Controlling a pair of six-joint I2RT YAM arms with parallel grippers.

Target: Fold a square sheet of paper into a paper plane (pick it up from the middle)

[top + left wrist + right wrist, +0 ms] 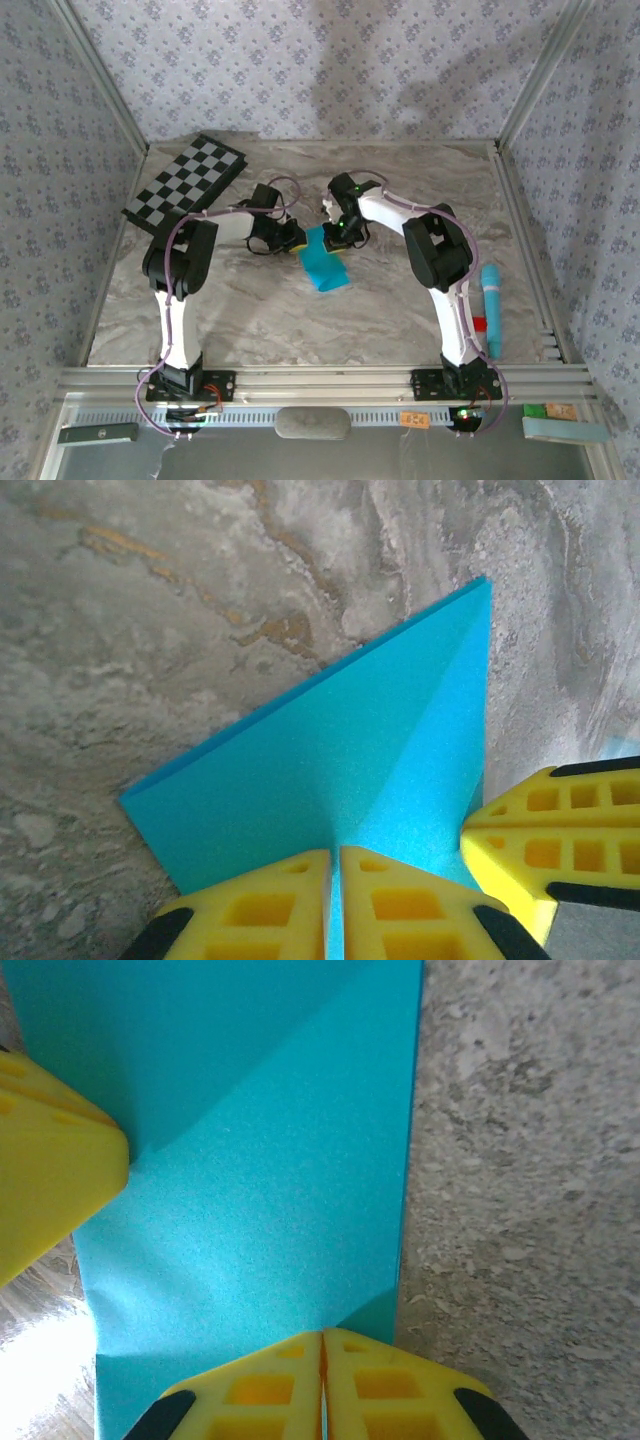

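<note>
Seemingly left pincer (pixel 335 858), right pincer (pixel 322 1340) pinch paper (pixel 380 750).

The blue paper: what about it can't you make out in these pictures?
- Top view: parts of the blue paper's left and right sides are hidden under the left pincer and right pincer.
- Left wrist view: its near part sits behind the yellow fingers and is cut off by the bottom edge.
- Right wrist view: it runs past the top edge, so its whole shape is unclear.

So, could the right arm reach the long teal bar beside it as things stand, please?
Probably not yet. The teal bar lies in the open near that arm's base, but the right hand is shut on the blue paper, which the left hand also grips; it must let go first.
</note>
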